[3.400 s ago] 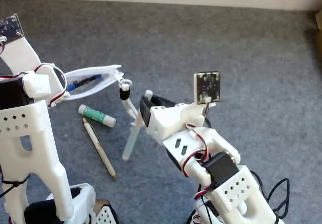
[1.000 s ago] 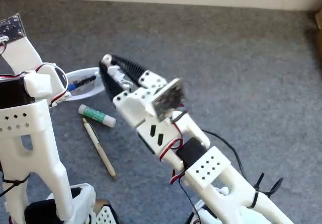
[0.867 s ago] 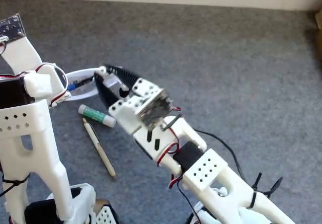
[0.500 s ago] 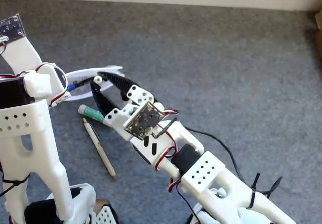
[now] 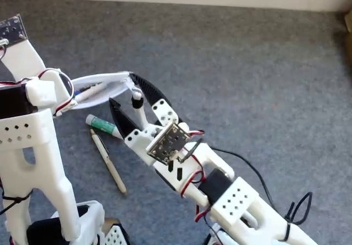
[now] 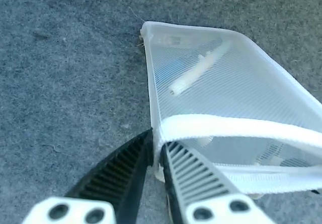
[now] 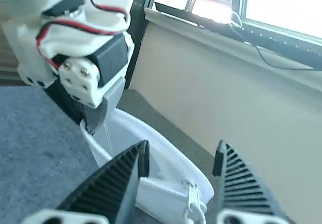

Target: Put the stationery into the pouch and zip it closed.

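A white mesh pouch is held up above the grey carpet, and my left gripper is shut on its edge. Inside the pouch are a white pen and a blue pen. My right gripper stands open at the pouch's zipper end, its jaws on either side of the zipper pull. The zipper's white pull cord with a black band shows between those jaws. On the carpet beside the pouch lie a green-and-white glue stick and a cream pen.
The left arm's white body stands tall at the near left, close to the loose pen. Open carpet stretches to the right and far side. A pale wall runs along the carpet's far edge.
My right gripper swung in over the pouch's mouth, then drew back a little with its jaws spread at the zipper end. The pouch's tip shows between them. The left arm held still.
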Robot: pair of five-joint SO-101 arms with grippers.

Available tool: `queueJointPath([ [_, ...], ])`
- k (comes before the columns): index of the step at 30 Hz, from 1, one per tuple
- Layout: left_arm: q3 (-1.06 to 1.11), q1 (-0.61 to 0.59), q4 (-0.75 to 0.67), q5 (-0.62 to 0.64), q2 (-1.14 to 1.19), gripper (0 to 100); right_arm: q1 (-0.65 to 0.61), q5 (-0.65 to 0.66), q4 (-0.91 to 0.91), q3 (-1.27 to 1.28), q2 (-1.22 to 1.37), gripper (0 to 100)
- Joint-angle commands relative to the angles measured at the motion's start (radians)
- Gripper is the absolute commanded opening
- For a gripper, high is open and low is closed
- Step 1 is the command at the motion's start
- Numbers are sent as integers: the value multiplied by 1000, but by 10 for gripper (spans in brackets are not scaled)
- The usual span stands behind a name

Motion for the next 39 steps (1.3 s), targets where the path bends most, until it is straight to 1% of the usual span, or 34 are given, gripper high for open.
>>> queueJointPath([
  [1, 1, -13, -28, -15, -8, 8, -7, -37, 107, -21, -79, 198],
  [5, -4, -21, -28, -15, -10, 8, -5, -100, 226, -56, -113, 198],
  [7, -8, -58, -32, -14, -16, 8, -5, -123, 320, -99, -113, 198],
  [12, -8, -173, -97, -11, -16, 8, -7, -178, 558, -208, -113, 198],
  [15, -22, -222, -100, -9, -16, 8, -10, -204, 636, -246, -111, 198],
  [20, -82, -280, -94, -9, -16, 8, -12, -245, 654, -251, -94, 198],
  [24, -97, -291, -68, -9, -16, 8, -13, -290, 654, -259, 25, 198],
  [28, -91, -292, -68, -9, -16, 8, -91, -322, 650, -260, 199, 198],
  [31, -93, -325, -68, -9, -16, 8, -159, -324, 621, -260, 300, 198],
  [34, -93, -349, -68, -8, -16, 8, -183, -345, 579, -262, 372, 198],
  [39, -90, -346, -66, 15, -16, 8, -225, -356, 527, -272, 486, 198],
])
